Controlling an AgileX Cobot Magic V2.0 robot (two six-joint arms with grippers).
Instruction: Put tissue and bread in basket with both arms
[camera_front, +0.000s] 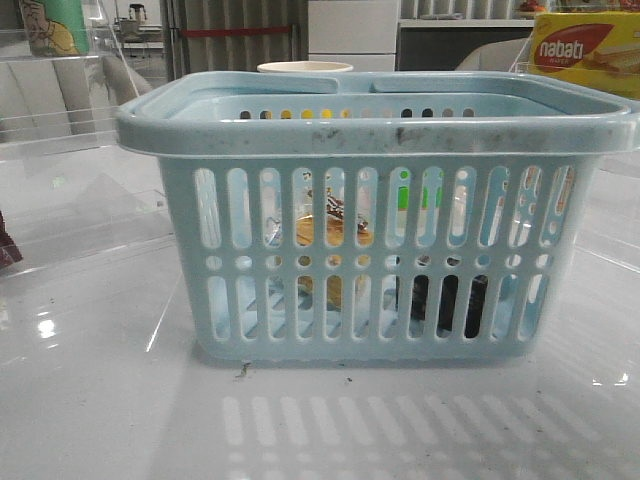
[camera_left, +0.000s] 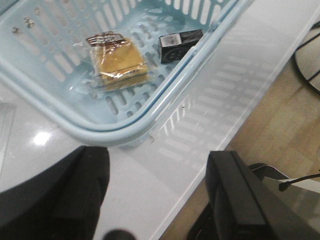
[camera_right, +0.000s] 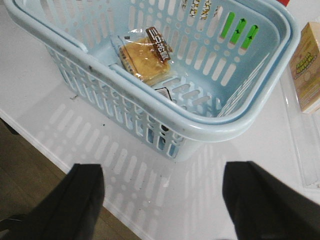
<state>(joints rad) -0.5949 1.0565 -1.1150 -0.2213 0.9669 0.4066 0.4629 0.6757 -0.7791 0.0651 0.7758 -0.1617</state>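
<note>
Both items already inside the basket (camera_left: 150, 122): bread (camera_left: 118, 62) flat on the slotted floor, tissue (camera_left: 180, 44) just beside it, near one side wall, apart from the bread. Same layout confirmed in the front view through the slots: bread (camera_front: 333, 232) toward the middle, tissue (camera_front: 440, 303) low on the robot's right.

Left claw (camera_left: 157, 200): spread, nothing between the fingers (camera_left: 240, 200), outside the rim, over the white surface (camera_left: 210, 115). Right claw (camera_right: 162, 205): likewise spread and unloaded, outside the rim (camera_right: 220, 131) on the near side.

Governing relation: each claw stands clear of the basket wall, with both items lying beyond and below the rim. Bread (camera_right: 145, 55) roughly square, so no marked long axis; tissue long axis roughly parallel to the nearest wall.

Assessment: placement appears complete. Remaining move likely a plain retreat, away from the rim; only risk, snagging the rim or handles.
</note>
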